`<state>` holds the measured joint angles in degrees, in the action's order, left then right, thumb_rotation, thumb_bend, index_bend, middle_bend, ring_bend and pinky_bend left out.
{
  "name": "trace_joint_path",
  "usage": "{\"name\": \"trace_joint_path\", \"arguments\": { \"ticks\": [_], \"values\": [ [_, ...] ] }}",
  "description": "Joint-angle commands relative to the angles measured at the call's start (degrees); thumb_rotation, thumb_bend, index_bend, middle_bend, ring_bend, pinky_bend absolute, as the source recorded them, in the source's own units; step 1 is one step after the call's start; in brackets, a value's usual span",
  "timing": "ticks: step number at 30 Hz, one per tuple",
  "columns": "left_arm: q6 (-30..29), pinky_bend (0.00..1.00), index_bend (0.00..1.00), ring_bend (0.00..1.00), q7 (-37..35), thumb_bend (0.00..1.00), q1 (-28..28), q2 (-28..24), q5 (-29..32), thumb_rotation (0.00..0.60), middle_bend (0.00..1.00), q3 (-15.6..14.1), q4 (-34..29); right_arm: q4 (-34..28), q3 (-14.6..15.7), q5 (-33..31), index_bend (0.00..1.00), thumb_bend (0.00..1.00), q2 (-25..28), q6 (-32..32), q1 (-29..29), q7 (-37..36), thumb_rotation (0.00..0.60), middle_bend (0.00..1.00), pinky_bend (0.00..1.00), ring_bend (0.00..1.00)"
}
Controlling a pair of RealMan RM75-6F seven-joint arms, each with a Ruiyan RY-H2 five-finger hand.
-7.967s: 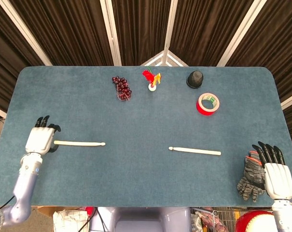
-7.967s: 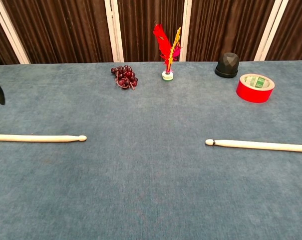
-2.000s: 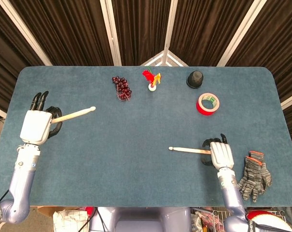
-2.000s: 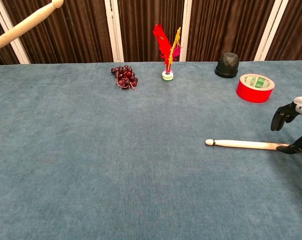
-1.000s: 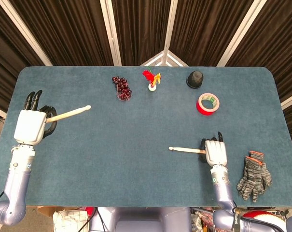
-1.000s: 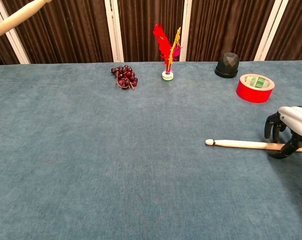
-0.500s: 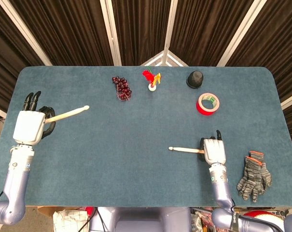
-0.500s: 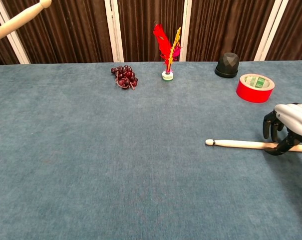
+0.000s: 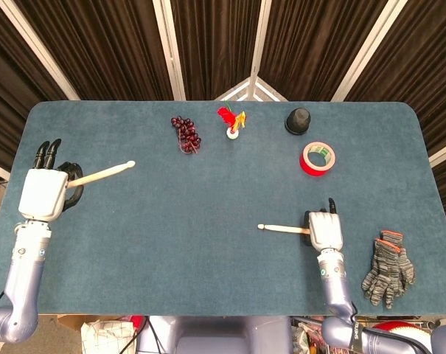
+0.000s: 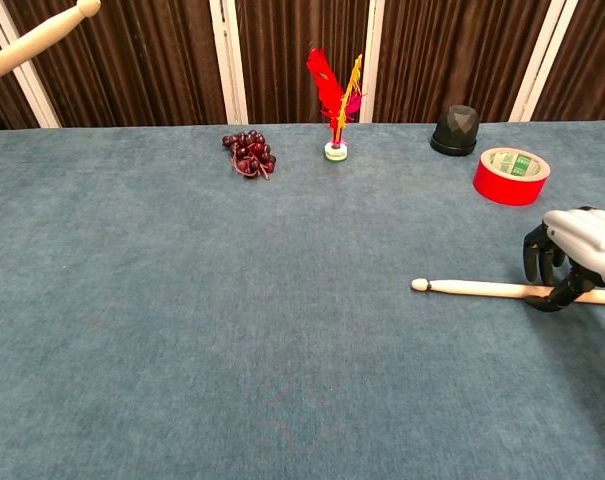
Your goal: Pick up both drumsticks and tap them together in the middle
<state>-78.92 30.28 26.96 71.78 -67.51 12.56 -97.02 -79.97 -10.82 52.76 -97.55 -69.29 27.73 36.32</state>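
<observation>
My left hand (image 9: 44, 193) is at the table's left edge and grips one pale wooden drumstick (image 9: 105, 172) by its butt, lifted off the table. Its tip points right and up, and it shows at the top left of the chest view as the raised drumstick (image 10: 32, 42). The other drumstick (image 9: 283, 228) lies flat on the blue table (image 9: 208, 243) at the right, tip to the left. My right hand (image 9: 324, 231) sits over its butt half. In the chest view the right hand (image 10: 574, 252) straddles the lying drumstick (image 10: 477, 288), dark fingers behind it, thumb at its near side.
Along the far side sit a bunch of dark grapes (image 9: 186, 134), a red feather shuttlecock (image 9: 232, 122), a black cap-like object (image 9: 298, 121) and a red tape roll (image 9: 318, 158). A grey work glove (image 9: 387, 269) lies near the front right corner.
The right hand has come down and left onto the lying drumstick and its fingers have curled lower around it. The left hand keeps its stick raised, almost still.
</observation>
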Motion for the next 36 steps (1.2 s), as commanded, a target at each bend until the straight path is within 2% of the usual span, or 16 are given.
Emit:
{"name": "trace_joint_path", "arguments": {
  "ticks": [1, 36],
  "values": [
    [0.1, 0.00, 0.57, 0.04, 0.0, 0.52, 0.0, 0.0, 0.1, 0.600, 0.55, 0.0, 0.1, 0.2, 0.1, 0.0, 0.57, 0.30, -0.1, 0.0, 0.1, 0.2, 0.600, 0.56, 0.00, 0.38],
    [-0.1, 0.00, 0.57, 0.04, 1.0, 0.52, 0.1, 0.2, 0.1, 0.600, 0.55, 0.2, 0.2, 0.4, 0.5, 0.3, 0.57, 0.33, 0.1, 0.5, 0.9, 2.5, 0.600, 0.56, 0.00, 0.39]
  ]
}}
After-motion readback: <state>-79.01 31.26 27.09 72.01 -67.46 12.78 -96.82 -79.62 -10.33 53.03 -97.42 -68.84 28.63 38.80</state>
